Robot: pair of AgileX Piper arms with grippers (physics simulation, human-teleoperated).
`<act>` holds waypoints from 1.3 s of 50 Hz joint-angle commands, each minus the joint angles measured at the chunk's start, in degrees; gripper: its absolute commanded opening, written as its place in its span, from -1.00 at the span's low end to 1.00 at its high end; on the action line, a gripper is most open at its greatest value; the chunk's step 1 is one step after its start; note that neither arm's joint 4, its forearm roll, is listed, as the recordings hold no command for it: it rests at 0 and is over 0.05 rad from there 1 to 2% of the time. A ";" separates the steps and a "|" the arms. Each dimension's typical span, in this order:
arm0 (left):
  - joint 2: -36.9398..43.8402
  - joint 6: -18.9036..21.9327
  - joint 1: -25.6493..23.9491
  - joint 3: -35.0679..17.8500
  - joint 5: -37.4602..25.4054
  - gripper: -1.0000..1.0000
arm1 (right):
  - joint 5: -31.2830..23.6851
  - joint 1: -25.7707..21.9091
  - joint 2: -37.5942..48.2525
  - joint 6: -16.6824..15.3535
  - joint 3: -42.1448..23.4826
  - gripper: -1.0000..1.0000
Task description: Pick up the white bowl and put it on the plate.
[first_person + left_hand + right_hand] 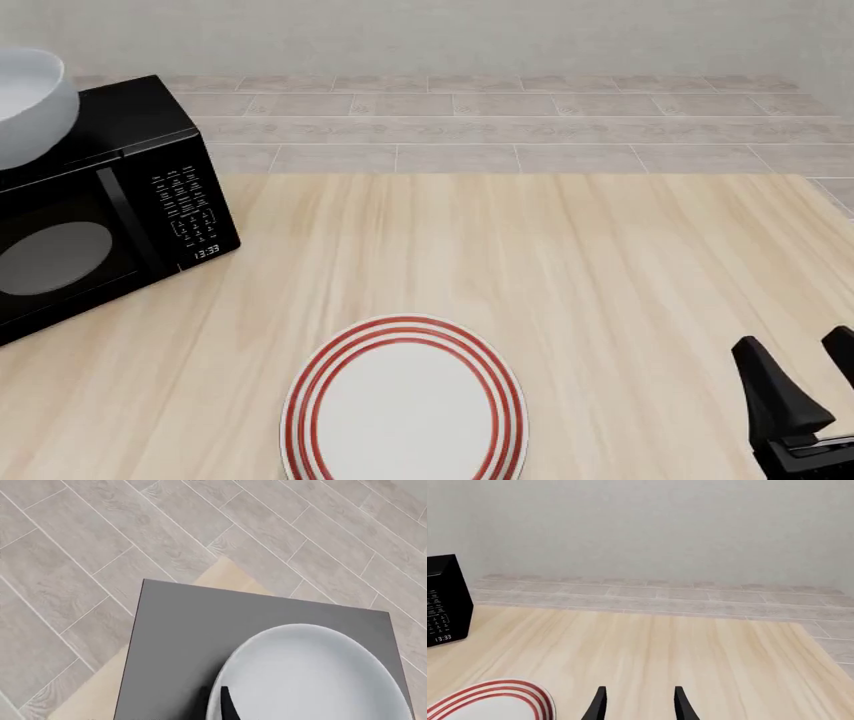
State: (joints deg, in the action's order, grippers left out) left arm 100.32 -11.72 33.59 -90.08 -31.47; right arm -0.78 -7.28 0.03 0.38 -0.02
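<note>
The white bowl (27,105) is at the far left, over the top of the black microwave (120,200); whether it rests on it or hangs just above I cannot tell. In the left wrist view my left gripper (213,705) is shut on the rim of the white bowl (313,675), one finger inside and one outside. The left arm is out of the front view. The plate (404,400), white with red rings, lies flat near the table's front edge, also visible as the plate (494,702). My right gripper (807,375) stands open and empty to the plate's right, seen too as the right gripper (639,705).
The microwave's grey top (187,640) lies under the bowl, with tiled floor beyond it. The microwave (440,605) stands at the table's left side, its clock reading 13:33. The wooden table (561,270) stretches between microwave, plate and right gripper.
</note>
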 commanded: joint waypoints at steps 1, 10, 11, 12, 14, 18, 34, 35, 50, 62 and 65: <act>-0.51 0.25 1.54 0.95 0.36 -1.00 | 0.07 -0.11 0.00 0.07 0.00 1.00; -1.16 -1.06 1.30 0.68 -0.17 -1.00 | 0.12 -0.37 0.00 -0.03 0.00 1.00; -1.30 -1.12 1.29 0.55 -0.31 -1.00 | 0.11 -0.41 0.00 -0.04 0.00 1.00; -1.58 -1.58 1.30 0.54 -0.42 -1.00 | 0.09 -0.42 0.00 -0.02 0.00 1.00; -1.60 -3.03 -0.12 -0.18 -1.19 -1.00 | 0.08 -0.38 0.00 -0.09 0.00 1.00; -2.74 -5.21 -2.28 -0.98 -2.56 -1.00 | -0.02 -0.27 0.00 -0.06 0.00 1.00; -9.87 -8.38 -8.77 1.04 -4.71 -1.00 | 0.04 -0.23 0.01 0.00 0.00 1.00; -10.43 -7.91 -9.20 1.20 -4.70 -1.00 | 0.09 -0.23 0.00 0.02 0.00 1.00; -19.39 -5.31 -15.43 5.88 -4.64 -1.00 | 0.37 -0.30 0.00 0.25 0.01 1.00; -27.17 -2.89 -20.16 11.73 -3.56 -1.00 | 0.74 -0.13 -0.01 0.49 0.01 1.00; -28.41 -2.51 -21.57 13.35 -3.01 -1.00 | 0.60 -0.07 -0.01 0.58 -0.31 1.00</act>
State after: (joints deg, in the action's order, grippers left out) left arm 77.12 -15.88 15.66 -80.42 -35.44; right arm -0.28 -7.43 0.02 0.80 -0.13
